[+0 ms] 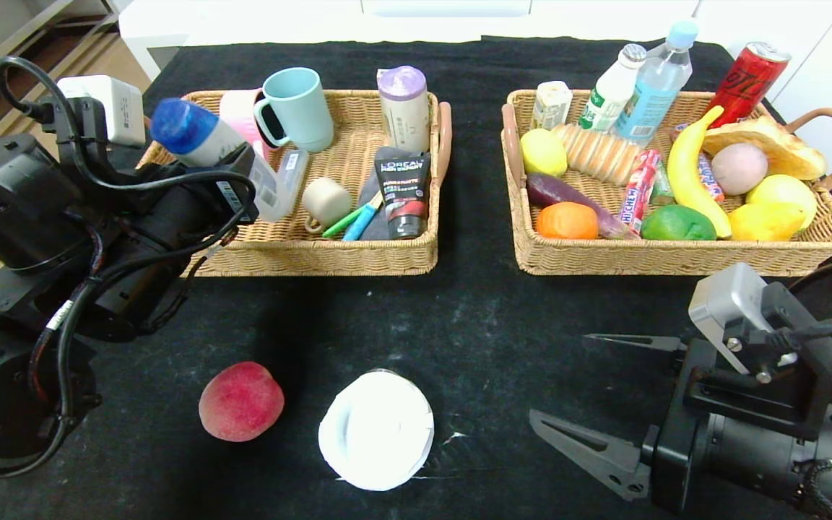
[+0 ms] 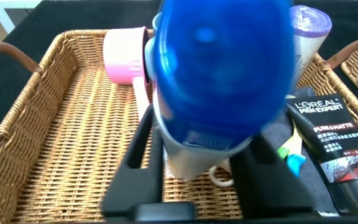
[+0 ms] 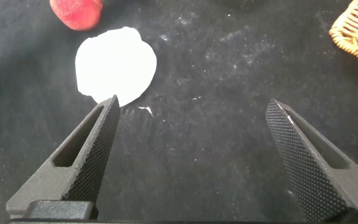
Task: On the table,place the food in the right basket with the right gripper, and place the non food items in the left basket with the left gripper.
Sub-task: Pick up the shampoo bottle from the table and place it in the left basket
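Two hands in view. Left hand: its fingers are hidden in the head view behind its own wrist and cables. In the left wrist view they show as dark bars either side of the white bottle. The bottle's blue cap fills the upper middle of that view and hides the contact points, so I cannot tell whether the fingers grip the bottle or have let go. The bottle is tilted, cap toward the robot, over the near-left part of the left basket.

Right hand: fingers spread wide, nothing between them, low over the bench in front of the right basket.

Counts on the bare bench: one peach, one white dish. Dish is just beside the peach, on its right; both are well to the left of the right hand, the dish nearer. In the right wrist view the dish sits just beyond one fingertip, and the peach is cut off at the picture's edge.

Right basket, task items counted: one eggplant, partly hidden behind one orange; one candy stick lies beside them. Other fruit, bottles and a can crowd the rest.

Left basket also holds three mugs, one black tube, among other things partly hidden by the arm.
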`<state>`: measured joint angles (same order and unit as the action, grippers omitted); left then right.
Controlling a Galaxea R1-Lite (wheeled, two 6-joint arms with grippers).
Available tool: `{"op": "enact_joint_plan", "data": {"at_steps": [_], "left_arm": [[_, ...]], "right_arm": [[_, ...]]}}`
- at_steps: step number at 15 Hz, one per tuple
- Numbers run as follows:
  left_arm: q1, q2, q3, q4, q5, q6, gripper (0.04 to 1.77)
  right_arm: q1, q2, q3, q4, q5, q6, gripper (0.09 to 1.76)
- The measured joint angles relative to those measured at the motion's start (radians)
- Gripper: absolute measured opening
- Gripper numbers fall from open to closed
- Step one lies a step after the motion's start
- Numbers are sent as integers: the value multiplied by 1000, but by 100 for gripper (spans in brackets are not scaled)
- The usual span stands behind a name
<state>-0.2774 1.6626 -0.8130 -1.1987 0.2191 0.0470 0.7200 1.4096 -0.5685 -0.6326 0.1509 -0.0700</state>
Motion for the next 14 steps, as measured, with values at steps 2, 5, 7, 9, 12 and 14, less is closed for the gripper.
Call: {"op": "enact_joint_plan", "data": {"at_steps": [2,5,7,9,12,14], "left_arm": [[-2,2,4,0,0,3,98],[-7,0,11,2,3,5,122],[-11,-3,13,3,5,7,133],[-12,-14,13,9,10,27,141],[-24,-53,23,46,14,52,150],[-36,-96,34,127,14,54,155]], "right_arm": [[1,-1,2,0,0,0,171],[1,-3,2,0,0,0,171],[1,-2,3,0,0,0,171],[1,-3,2,0,0,0,171],[1,-4,3,0,0,0,171],[2,-5,3,0,0,0,171]]}}
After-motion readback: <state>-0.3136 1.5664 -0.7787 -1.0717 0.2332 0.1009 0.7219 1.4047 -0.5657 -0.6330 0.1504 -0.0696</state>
